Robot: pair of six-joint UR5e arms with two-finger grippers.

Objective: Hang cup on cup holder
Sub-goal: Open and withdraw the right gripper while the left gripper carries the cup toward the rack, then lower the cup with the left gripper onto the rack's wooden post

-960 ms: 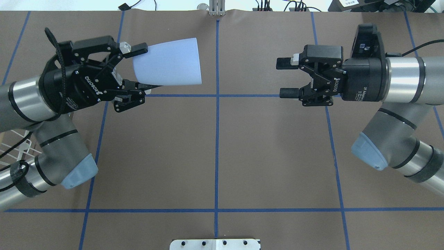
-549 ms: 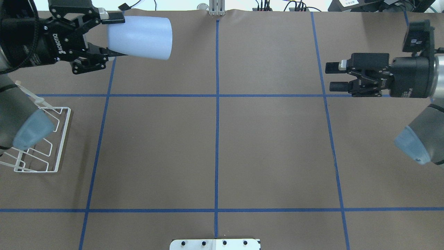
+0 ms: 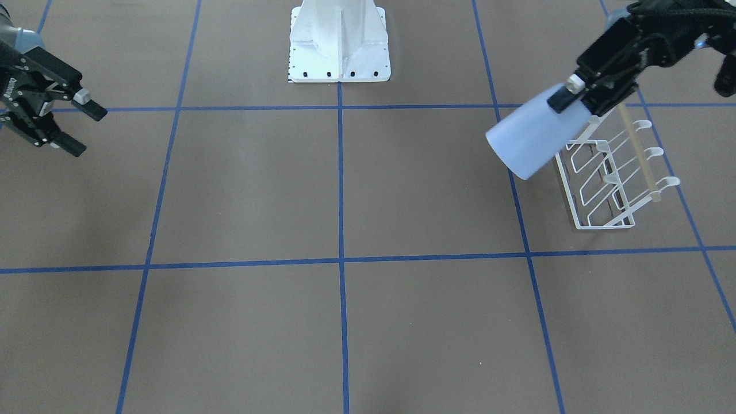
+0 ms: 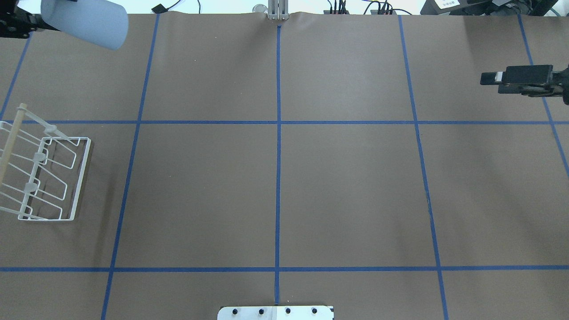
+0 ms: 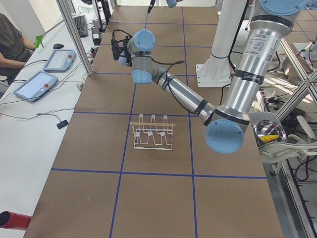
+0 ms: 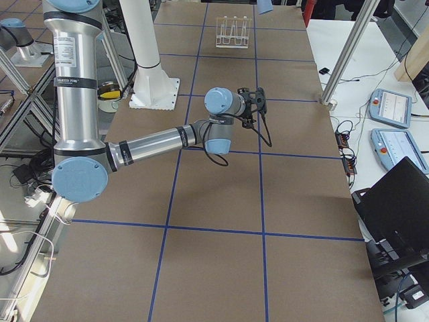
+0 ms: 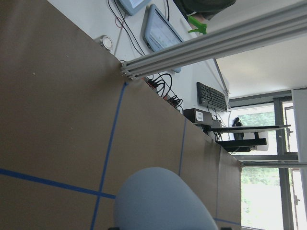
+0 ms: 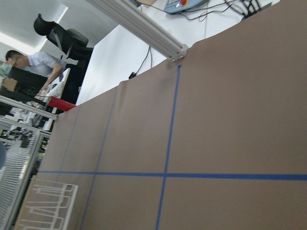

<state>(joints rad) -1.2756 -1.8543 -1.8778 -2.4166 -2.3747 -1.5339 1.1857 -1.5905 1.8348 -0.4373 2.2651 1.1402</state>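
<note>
My left gripper (image 3: 566,106) is shut on the narrow base of the light blue cup (image 3: 532,138) and holds it high in the air, tilted, rim pointing down and away from the wrist. The cup also shows at the overhead view's top left corner (image 4: 86,20) and in the left wrist view (image 7: 163,201). The white wire cup holder (image 3: 609,172) with its tan wooden bar stands on the table at the robot's left (image 4: 40,178), empty, below and beside the cup. My right gripper (image 3: 87,131) is open and empty, far off at the robot's right (image 4: 493,84).
The white robot base plate (image 3: 339,63) is at the table's robot side. Blue tape lines grid the brown table (image 4: 278,178). Operators' tablets (image 5: 44,74) and an aluminium post (image 5: 74,34) stand beyond the table's far edge.
My left gripper has carried the cup further left, nearly out of the overhead view, uncovering the cup holder. My right arm has drawn back to the right.
</note>
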